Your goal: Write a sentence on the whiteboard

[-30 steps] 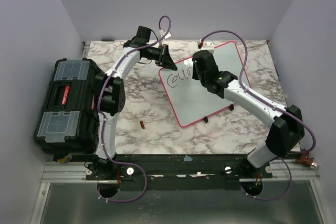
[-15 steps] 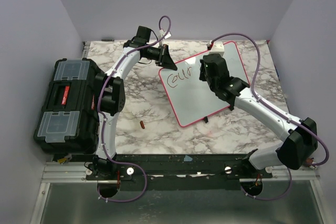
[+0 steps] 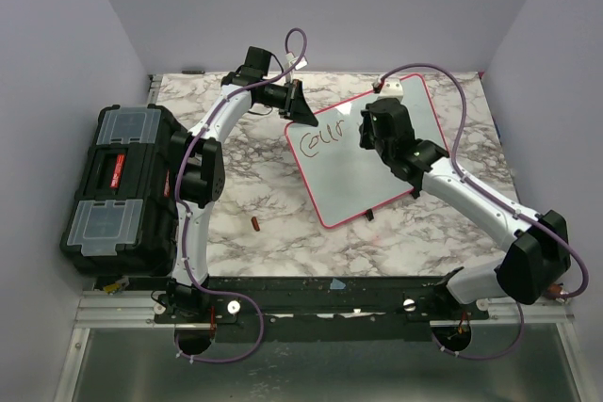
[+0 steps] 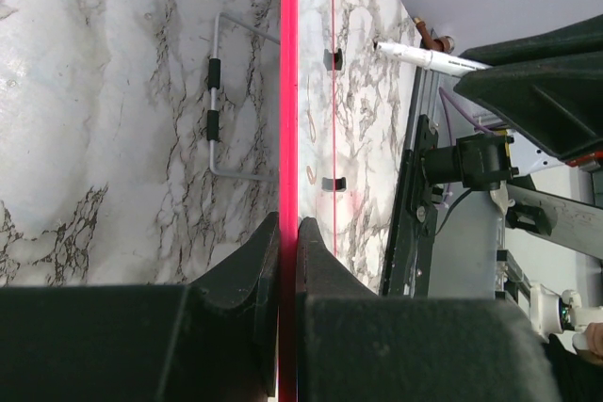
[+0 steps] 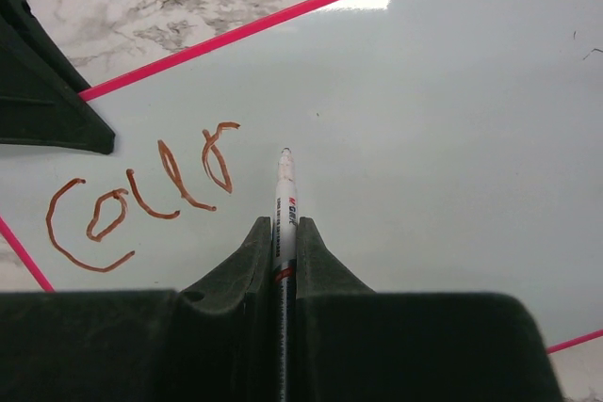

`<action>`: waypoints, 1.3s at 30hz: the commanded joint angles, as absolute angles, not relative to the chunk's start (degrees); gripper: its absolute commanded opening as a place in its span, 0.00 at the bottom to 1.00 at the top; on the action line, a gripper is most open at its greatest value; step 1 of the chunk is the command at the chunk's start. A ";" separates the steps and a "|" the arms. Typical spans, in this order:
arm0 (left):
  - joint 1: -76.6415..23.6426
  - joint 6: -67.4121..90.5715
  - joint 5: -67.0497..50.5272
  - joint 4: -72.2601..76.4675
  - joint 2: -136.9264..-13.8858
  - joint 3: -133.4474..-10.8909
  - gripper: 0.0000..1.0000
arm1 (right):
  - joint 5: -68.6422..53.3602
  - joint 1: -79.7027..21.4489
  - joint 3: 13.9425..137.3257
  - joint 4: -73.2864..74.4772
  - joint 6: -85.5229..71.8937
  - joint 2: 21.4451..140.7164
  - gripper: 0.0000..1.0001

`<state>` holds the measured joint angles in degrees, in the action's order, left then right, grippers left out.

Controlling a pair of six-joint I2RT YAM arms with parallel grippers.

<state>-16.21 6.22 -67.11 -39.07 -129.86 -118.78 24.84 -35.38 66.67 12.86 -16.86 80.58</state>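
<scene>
The whiteboard (image 3: 353, 185), white with a pink-red rim, sits at the back middle of the table. My left gripper (image 3: 302, 108) is shut on its far left rim; in the left wrist view the jaws (image 4: 288, 225) clamp the red rim (image 4: 288, 63) edge-on. The sentence (image 3: 316, 137) is a few brown letters, about "Collr" (image 5: 141, 197). My right gripper (image 3: 370, 132) is over the board's upper middle, shut on a white marker (image 5: 285, 181). The marker's tip is just right of the last letter. I cannot tell if it touches the board.
A black toolbox (image 3: 118, 190) stands at the table's left edge. A small red-brown cap (image 3: 254, 224) lies on the marble left of the board. A wire stand (image 4: 215, 101) shows behind the board. Walls close in on three sides.
My right gripper has moved right along the board, uncovering more letters, and its elbow has swung out to the right. The left arm and the board have not moved.
</scene>
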 commanded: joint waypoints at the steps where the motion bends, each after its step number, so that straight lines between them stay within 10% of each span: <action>1: -16.87 -1.43 -65.74 -37.44 -128.41 -118.48 0.00 | 21.62 -33.39 66.18 11.43 -16.87 79.89 0.01; 39: -16.79 -1.63 -66.12 -37.40 -128.39 -118.56 0.00 | 3.09 -25.36 69.69 7.85 -18.13 87.35 0.01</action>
